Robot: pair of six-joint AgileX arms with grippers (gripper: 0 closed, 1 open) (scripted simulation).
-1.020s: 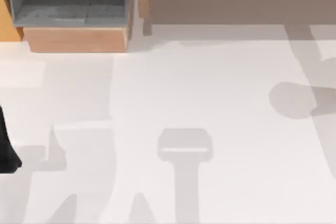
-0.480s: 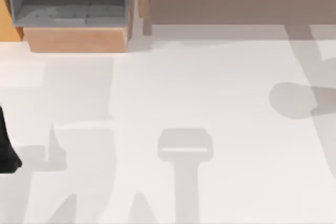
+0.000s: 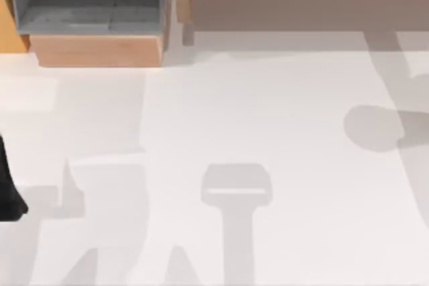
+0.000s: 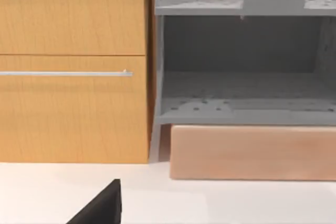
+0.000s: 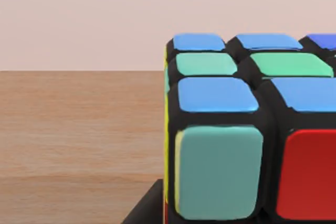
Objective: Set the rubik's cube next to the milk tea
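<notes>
Cube: the rubik's cube (image 5: 247, 129) sits close against the right wrist camera, above a wooden surface (image 5: 79, 140).
Grip: probably held; fingers unclear, cannot tell.
Handling: rigid, light, smooth stickers; squeeze opposite flat faces.

rubik's cube (image 5: 247, 129): cut off by the right and lower edges of the right wrist view; its far side is hidden.
dark part below the cube (image 5: 144, 211): a sliver at the lower edge, too little to identify.
left arm (image 3: 8, 185): a black piece cut off at the table's left edge.
grey shelf unit (image 3: 90, 1): cropped at the table's far-left corner.
wooden cabinet (image 4: 73, 66): cropped left and above.
</notes>
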